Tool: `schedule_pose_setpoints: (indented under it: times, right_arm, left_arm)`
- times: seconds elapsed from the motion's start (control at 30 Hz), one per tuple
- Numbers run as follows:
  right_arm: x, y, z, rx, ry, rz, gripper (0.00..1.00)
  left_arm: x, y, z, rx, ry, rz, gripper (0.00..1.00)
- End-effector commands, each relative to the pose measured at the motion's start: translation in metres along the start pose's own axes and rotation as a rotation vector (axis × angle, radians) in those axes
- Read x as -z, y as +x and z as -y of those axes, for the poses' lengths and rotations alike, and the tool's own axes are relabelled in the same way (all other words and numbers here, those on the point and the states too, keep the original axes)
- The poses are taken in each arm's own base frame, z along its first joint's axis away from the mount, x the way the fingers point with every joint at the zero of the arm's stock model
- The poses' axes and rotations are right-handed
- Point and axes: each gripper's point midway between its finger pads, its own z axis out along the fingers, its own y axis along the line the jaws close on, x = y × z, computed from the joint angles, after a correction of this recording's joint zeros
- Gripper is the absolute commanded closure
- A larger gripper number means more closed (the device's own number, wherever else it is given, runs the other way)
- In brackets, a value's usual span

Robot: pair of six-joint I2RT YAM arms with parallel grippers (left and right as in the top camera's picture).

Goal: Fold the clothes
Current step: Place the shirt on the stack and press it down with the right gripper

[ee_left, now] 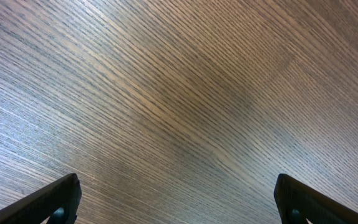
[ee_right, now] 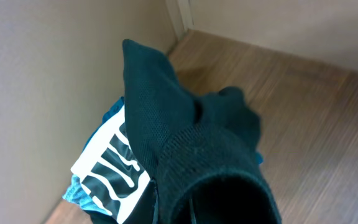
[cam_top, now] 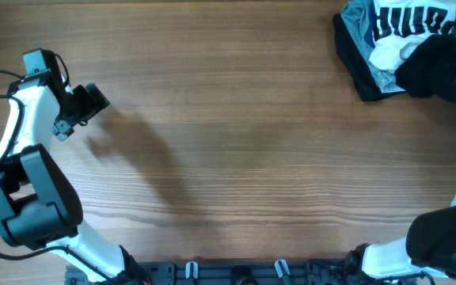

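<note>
Clearly the right end effector, closed on the cloth, is at the black garment (cam_top: 438,67) bunched atop the far-right pile (cam_top: 386,36), while the spread left end effector (cam_top: 92,101) hangs well apart across the tabletop (cam_top: 252,142).

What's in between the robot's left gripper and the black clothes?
Just bare wooden table. The overhead view shows the left gripper at one side and the black clothes in the opposite corner.
</note>
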Motion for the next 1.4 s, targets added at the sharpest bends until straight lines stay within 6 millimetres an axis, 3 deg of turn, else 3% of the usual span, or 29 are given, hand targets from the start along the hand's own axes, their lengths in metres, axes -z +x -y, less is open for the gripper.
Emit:
schedule_pose_setpoints:
  times: [0.0, 0.13, 0.4, 0.53, 0.77, 0.8, 0.83, 0.87, 0.9, 0.93, 1.0, 1.07, 1.17, 1.27, 1.37]
  right_arm:
    - [-0.011, -0.01, -0.019, -0.108, -0.061, 0.035, 0.96]
    - [-0.033, 0.005, -0.038, -0.114, -0.105, 0.012, 0.96]
    - [-0.085, 0.035, -0.106, -0.1, -0.273, 0.064, 0.95]
    - [-0.101, 0.048, -0.136, -0.074, -0.354, 0.115, 0.94]
    - [-0.131, 0.067, -0.154, -0.067, -0.423, 0.16, 0.9]
    - [-0.134, 0.065, -0.157, -0.06, -0.438, 0.187, 0.86]
    - [-0.136, 0.066, -0.159, -0.057, -0.447, 0.199, 0.72]
    - [-0.137, 0.065, -0.16, -0.061, -0.453, 0.207, 0.48]
    - [-0.14, 0.067, -0.161, -0.064, -0.46, 0.213, 0.17]
    - [-0.143, 0.07, -0.16, -0.062, -0.457, 0.209, 0.01]
    - [-0.144, 0.075, -0.16, -0.038, -0.452, 0.199, 0.0]
    - [-0.141, 0.075, -0.166, 0.038, -0.473, 0.215, 0.01]
    - [-0.118, 0.065, -0.183, 0.133, -0.558, 0.232, 0.0]
    - [-0.066, 0.036, -0.207, 0.216, -0.695, 0.282, 0.0]
    - [-0.023, 0.01, -0.217, 0.256, -0.763, 0.342, 0.0]
  left_arm:
    - [0.013, -0.009, 0.001, 0.001, 0.008, 0.039, 0.0]
    - [0.013, -0.01, 0.001, 0.001, 0.009, 0.043, 0.0]
    - [0.013, -0.01, 0.001, 0.001, 0.008, 0.043, 0.0]
    - [0.014, -0.012, 0.002, 0.0, 0.011, 0.051, 0.0]
    - [0.014, -0.015, 0.003, -0.001, 0.017, 0.064, 0.0]
    - [0.014, -0.015, 0.003, -0.001, 0.017, 0.064, 0.0]
    - [0.014, -0.015, 0.003, 0.0, 0.017, 0.064, 0.0]
    - [0.014, -0.015, 0.004, -0.001, 0.017, 0.064, 0.0]
    - [0.014, -0.015, 0.004, -0.001, 0.017, 0.064, 0.0]
    - [0.014, -0.015, 0.004, -0.001, 0.017, 0.064, 0.0]
    - [0.014, -0.015, 0.004, -0.001, 0.017, 0.063, 0.0]
    - [0.014, -0.015, 0.004, -0.001, 0.017, 0.063, 0.0]
    - [0.014, -0.014, 0.004, -0.001, 0.018, 0.062, 0.0]
    - [0.014, -0.014, 0.004, -0.001, 0.02, 0.061, 0.0]
    - [0.014, -0.014, 0.004, -0.001, 0.02, 0.061, 0.0]
